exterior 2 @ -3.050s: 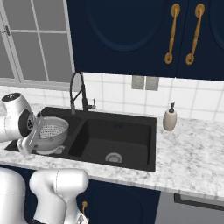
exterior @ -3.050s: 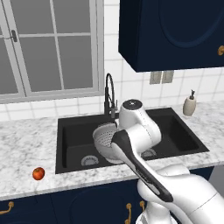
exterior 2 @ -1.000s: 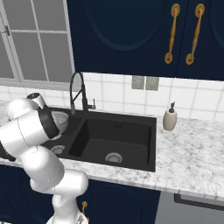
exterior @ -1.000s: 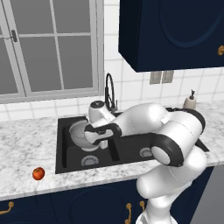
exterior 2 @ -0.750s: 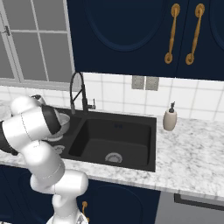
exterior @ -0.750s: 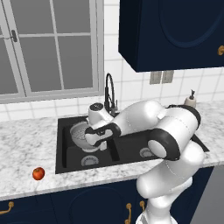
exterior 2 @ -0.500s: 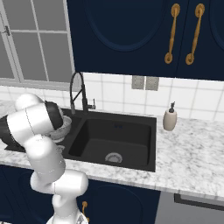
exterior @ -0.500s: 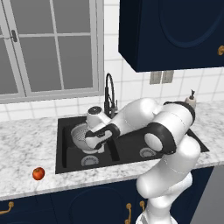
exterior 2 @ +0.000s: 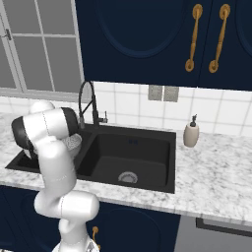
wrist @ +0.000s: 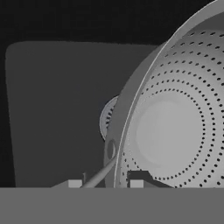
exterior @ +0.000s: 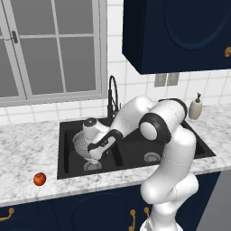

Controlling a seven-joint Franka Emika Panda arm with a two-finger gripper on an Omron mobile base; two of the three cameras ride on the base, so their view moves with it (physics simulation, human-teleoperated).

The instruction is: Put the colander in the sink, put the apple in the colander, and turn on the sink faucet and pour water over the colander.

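In the left basin of the sink (exterior: 72, 135), the gripper (exterior: 95, 155) is open around the rim of the colander (exterior: 83, 143), one finger inside the bowl and one outside, as the hand view shows. In that view the colander (wrist: 175, 131) is tipped up on edge, its holed hollow facing the camera and its rim running as an arc up and to the right; the round silver drain (wrist: 107, 118) of the basin floor shows just behind the rim. From the left base view the bowl sits low in the basin, tilted, with its opening turned up and toward the back left; being round, it has no long axis to speak of. In the right base view a sliver of the colander (exterior 2: 74, 142) shows beside the arm's elbow.

The apple (exterior: 39, 179) lies on the white-grey marble counter (exterior: 27, 149) near its front edge, well apart from the sink and to its left.

Behind the basins the sink faucet (exterior: 111, 92) stands upright, its black gooseneck arching forward. The right basin has its own drain (exterior 2: 127, 177). Farther right, a beige soap dispenser (exterior 2: 190, 133) stands on the counter near the white tiled wall (exterior 2: 216, 113). A window (exterior: 54, 45) sits above the counter at left; navy wall cabinets (exterior 2: 147, 39) with brass handles (exterior 2: 192, 37) hang at right.
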